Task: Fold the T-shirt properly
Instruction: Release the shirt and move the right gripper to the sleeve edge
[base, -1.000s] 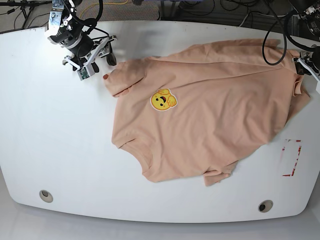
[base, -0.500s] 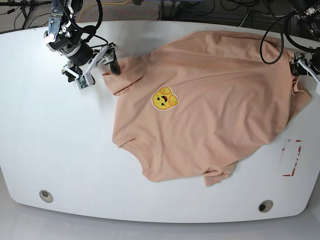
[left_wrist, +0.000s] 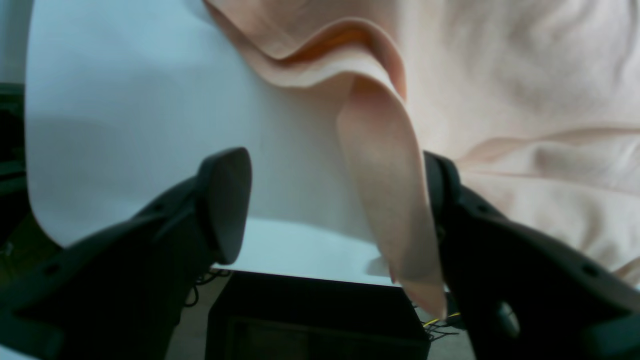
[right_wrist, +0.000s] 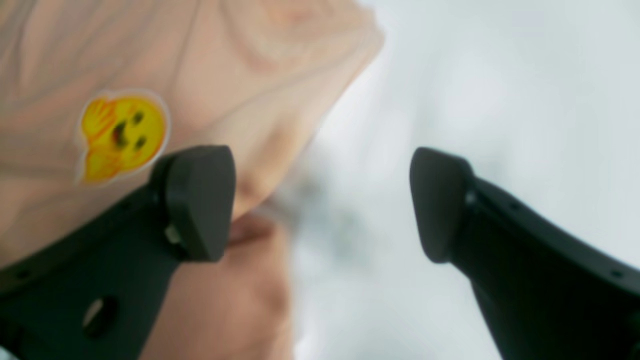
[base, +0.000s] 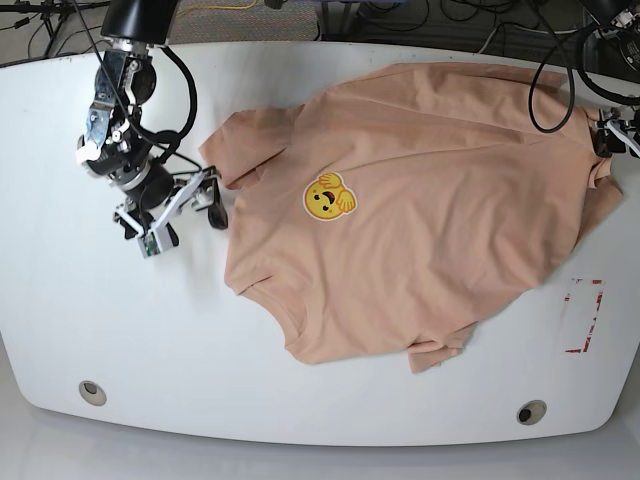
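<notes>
Peach cotton T-shirt (base: 420, 210) lies spread, rumpled, toward worktop's far-right corner. Right gripper (base: 183, 208) open, empty, beside sleeve. Left gripper (left_wrist: 332, 210) open, fabric flap draped on one finger. Flatten wrinkles before folding.

The T-shirt (base: 420, 210) is seen to be of soft, matt peach cloth, creased in shallow wrinkles, with stitched hems at its edges. On its chest, a yellow emoji print (base: 327, 198) is laid flat and smooth, with a slight sheen and a pale outline. The table (base: 80, 320) beneath the T-shirt is finished in smooth white, faintly glossy. The right gripper (right_wrist: 320, 200) and left gripper (left_wrist: 330, 210) are made of matt black plastic, their fingers (right_wrist: 200, 200) smooth-faced.
</notes>
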